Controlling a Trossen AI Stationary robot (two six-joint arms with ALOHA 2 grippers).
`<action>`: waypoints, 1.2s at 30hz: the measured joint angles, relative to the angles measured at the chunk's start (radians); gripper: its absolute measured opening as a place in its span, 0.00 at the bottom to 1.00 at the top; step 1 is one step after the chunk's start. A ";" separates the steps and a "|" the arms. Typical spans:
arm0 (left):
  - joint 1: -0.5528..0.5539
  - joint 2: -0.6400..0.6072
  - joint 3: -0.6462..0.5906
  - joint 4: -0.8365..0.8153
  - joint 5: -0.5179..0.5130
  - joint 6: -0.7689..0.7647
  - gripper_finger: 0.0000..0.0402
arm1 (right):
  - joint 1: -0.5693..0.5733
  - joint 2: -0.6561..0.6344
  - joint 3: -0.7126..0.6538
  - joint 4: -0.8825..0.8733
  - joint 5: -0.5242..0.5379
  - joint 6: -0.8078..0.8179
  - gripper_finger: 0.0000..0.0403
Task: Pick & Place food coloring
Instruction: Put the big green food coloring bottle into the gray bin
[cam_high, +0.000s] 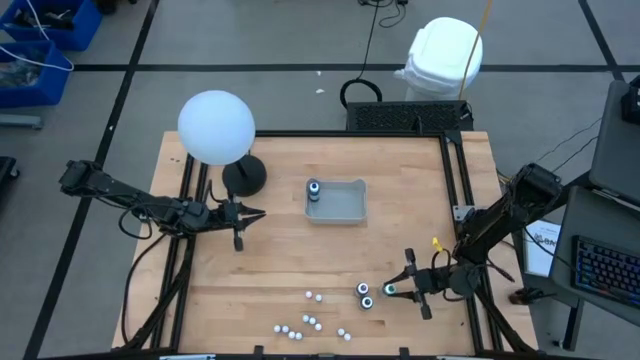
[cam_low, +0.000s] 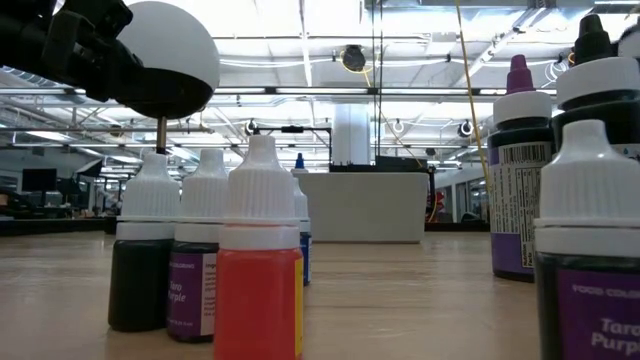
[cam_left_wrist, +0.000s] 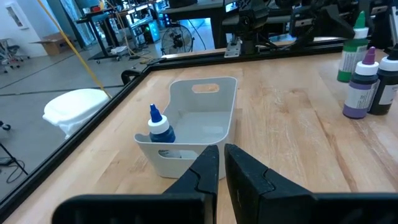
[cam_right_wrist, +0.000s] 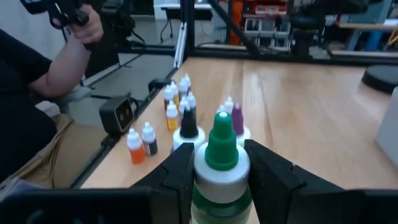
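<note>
The right gripper is clamped on the green-capped food coloring bottle at the table's near right, so it should lift straight up toward the grey tray, while the left gripper waits with fingers together.

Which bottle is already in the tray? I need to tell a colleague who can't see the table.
Find the grey tray in the middle of the wooden table. In its corner nearest the white globe lamp stands one blue-tipped bottle, the only bottle inside it; all others stand on bare wood.
</note>
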 joint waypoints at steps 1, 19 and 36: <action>0.000 0.000 0.000 0.000 0.000 0.000 0.09 | -0.005 -0.016 0.005 -0.016 0.000 -0.009 0.27; 0.000 0.000 0.000 0.001 0.000 0.006 0.09 | -0.202 -0.243 0.213 -0.489 -0.066 -0.018 0.27; 0.000 0.000 0.000 0.002 0.000 0.014 0.09 | -0.469 -0.240 0.336 -0.513 -0.321 -0.117 0.28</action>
